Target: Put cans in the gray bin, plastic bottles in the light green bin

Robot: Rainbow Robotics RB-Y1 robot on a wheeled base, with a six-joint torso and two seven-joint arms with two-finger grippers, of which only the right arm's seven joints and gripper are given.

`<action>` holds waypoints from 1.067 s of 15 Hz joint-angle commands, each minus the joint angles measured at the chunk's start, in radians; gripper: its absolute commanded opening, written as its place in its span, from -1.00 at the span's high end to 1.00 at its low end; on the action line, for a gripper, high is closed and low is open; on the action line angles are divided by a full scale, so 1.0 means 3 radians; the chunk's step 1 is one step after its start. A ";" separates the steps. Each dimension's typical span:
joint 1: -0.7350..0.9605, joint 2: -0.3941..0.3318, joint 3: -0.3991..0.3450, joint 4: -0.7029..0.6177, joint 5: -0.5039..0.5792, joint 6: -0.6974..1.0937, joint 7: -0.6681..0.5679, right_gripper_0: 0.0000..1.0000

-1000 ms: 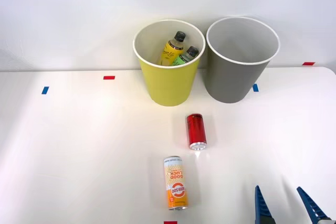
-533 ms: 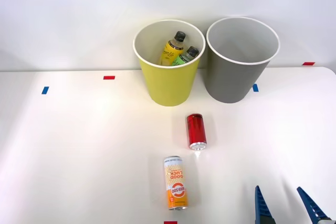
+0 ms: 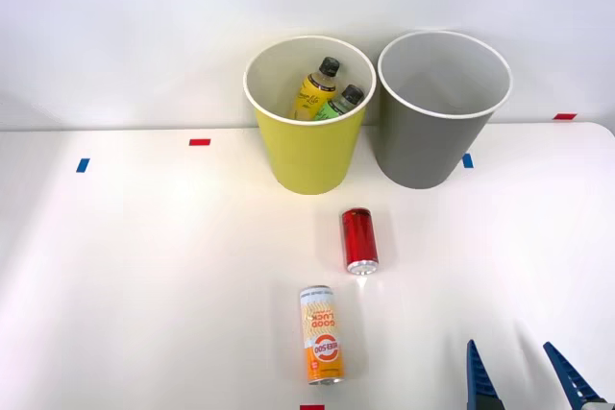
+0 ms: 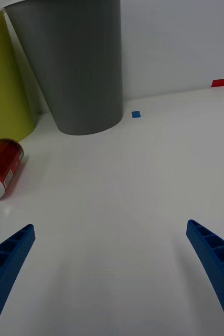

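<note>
A red can (image 3: pixel 358 240) (image 4: pixel 1 166) lies on its side on the white table, in front of the two bins. Nearer the front edge lies an orange-and-cream can (image 3: pixel 321 334) with a "Good Luck" print. The light green bin (image 3: pixel 309 141) (image 4: pixel 4 79) stands at the back and holds two black-capped plastic bottles, a yellow one (image 3: pixel 315 90) and a green-labelled one (image 3: pixel 339 103). The gray bin (image 3: pixel 437 132) (image 4: pixel 75 58) stands to its right. My right gripper (image 3: pixel 524 376) (image 4: pixel 112 273) is open at the front right, nothing between its blue fingers, well right of both cans.
Small tape marks dot the table: blue (image 3: pixel 83 165) and red (image 3: pixel 199 142) at the left, blue (image 3: pixel 467 160) by the gray bin, red (image 3: pixel 564 116) at the far right. A white wall rises behind the bins.
</note>
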 commanded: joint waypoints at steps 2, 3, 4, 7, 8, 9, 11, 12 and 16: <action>0.0000 0.0000 0.0000 0.0000 0.0000 0.0000 0.0000 -1.00; 0.0000 0.0000 0.0000 0.0000 0.0000 0.0000 0.0000 -1.00; 0.0000 0.0000 0.0000 0.0000 0.0000 0.0000 0.0000 -1.00; 0.0000 0.0000 0.0000 0.0000 0.0000 0.0000 0.0000 -1.00; 0.0000 0.0000 0.0000 0.0000 0.0000 0.0000 0.0000 -1.00; 0.0000 0.0000 0.0000 0.0000 0.0000 0.0000 0.0000 -1.00; 0.0000 0.0000 0.0000 0.0000 0.0000 0.0000 0.0000 -1.00; 0.0000 0.0000 0.0000 0.0000 0.0000 0.0000 0.0000 -1.00; 0.0000 0.0000 0.0000 0.0000 0.0000 0.0000 0.0000 -1.00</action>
